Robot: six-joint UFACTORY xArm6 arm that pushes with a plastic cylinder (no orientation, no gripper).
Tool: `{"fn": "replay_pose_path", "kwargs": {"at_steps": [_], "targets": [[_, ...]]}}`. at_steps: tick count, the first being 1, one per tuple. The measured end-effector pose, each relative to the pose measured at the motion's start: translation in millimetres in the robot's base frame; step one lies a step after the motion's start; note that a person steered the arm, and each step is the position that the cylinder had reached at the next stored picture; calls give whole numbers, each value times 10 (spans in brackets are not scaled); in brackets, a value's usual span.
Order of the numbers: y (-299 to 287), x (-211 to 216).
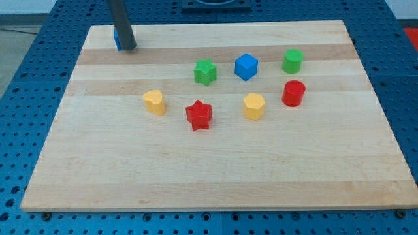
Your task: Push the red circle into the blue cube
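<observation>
While my tip rests top-left, jawless, the glossy red circle sits below-right of the faceted blue cube.

Lab bench: wooden board on blue perforated table.

Tabletop pale wood, smooth, matt, visible grain strips. Red circle, blue cube, red star and yellow blocks look like plastic, slight sheen. Rod dark grey, smooth, dull metal look. Blue base perforated, matt.
</observation>
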State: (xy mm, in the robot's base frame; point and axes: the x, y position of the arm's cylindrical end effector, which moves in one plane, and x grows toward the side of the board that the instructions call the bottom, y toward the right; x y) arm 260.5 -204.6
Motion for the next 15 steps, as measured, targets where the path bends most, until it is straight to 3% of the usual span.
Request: {"fn": "replay_pose_path", "kwargs": {"at_steps": [3, 4, 7, 8, 9, 11, 12, 13, 15], "targets": [[-185, -142], [-205, 80], [90, 2327], [779, 2912], [2127, 3011], [4489, 2393], [4633, 1783], [4171, 1434], [4017, 1796]]}}
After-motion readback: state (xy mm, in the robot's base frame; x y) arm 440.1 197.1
